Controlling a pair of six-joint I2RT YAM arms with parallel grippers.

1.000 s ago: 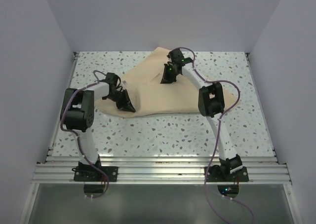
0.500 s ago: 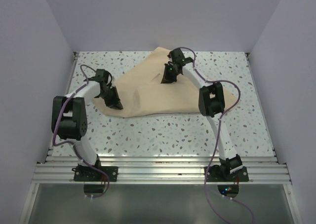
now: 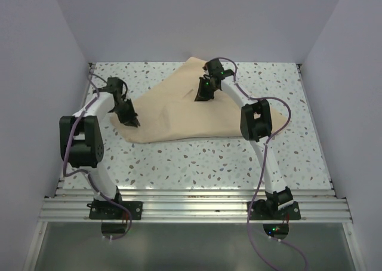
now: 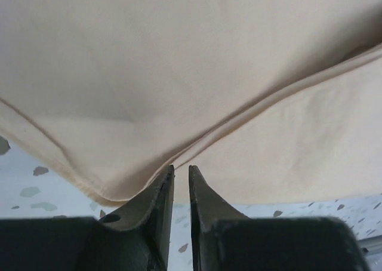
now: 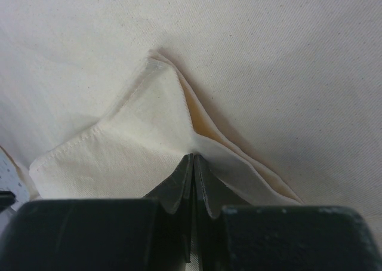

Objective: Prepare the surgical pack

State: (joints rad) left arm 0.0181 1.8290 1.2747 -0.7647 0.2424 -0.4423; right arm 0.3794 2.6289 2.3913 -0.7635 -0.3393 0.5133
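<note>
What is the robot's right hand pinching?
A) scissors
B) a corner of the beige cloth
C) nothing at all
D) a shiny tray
B: in the right wrist view, the right gripper has its jaws closed on a folded-up corner of the beige cloth.
</note>
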